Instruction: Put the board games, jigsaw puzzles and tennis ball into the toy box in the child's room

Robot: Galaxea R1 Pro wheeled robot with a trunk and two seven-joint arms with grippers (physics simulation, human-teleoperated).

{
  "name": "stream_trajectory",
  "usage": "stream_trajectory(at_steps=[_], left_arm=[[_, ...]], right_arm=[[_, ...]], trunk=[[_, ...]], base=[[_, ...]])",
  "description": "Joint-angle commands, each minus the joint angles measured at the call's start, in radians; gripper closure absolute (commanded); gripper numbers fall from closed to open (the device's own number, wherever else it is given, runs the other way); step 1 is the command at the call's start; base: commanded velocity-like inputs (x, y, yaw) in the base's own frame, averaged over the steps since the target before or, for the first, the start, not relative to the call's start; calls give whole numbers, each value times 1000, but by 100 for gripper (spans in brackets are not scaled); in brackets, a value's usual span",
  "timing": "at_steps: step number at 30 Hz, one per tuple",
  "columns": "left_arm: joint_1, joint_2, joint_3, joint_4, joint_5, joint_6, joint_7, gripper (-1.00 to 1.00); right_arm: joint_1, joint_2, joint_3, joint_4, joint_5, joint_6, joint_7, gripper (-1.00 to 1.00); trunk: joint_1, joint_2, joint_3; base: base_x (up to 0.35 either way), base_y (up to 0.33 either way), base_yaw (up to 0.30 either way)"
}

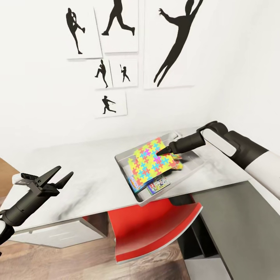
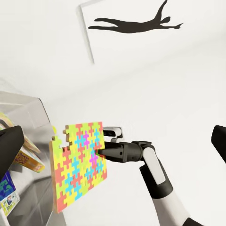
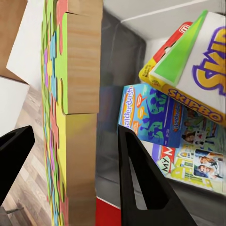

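While the right hand (image 1: 161, 153) pinches a jigsaw puzzle (image 1: 152, 158), boxes read "SKIPBO" (image 3: 197, 66) and "Balderdash" (image 3: 150, 113).

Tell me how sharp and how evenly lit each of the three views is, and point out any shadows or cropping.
Head view: sharp, bright even light; soft grey shadows mottle the table near the left pincer.
Left wrist view: crisp, flat lighting; the jigsaw puzzle and the right pincer at it read clearly.
Right wrist view: close-up, the puzzle's edge and the board games cropped by the frame; the toy box interior is dim.

Toy box (image 1: 194, 169) on the counter (image 1: 77, 171)
Jigsaw puzzle (image 1: 153, 157) above board games (image 1: 149, 184) inside it; chair (image 1: 155, 229) below.
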Motion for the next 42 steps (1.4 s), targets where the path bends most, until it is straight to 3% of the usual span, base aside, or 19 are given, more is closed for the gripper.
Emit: stream_trajectory(at_steps=[1, 32, 42], left_arm=[[-1, 0, 0, 0, 6, 7, 1, -100], [-1, 0, -1, 0, 6, 7, 1, -100], [-1, 0, 0, 0, 6, 8, 0, -100]], right_arm=[[-2, 0, 3, 6, 5, 0, 9, 100], [-1, 4, 4, 29, 5, 0, 9, 100], [22, 22, 4, 30, 8, 0, 9, 100]], trunk=[[1, -2, -2], [1, -2, -2], [1, -2, -2]], base=[[0, 0, 0], [0, 0, 0], [0, 0, 0]])
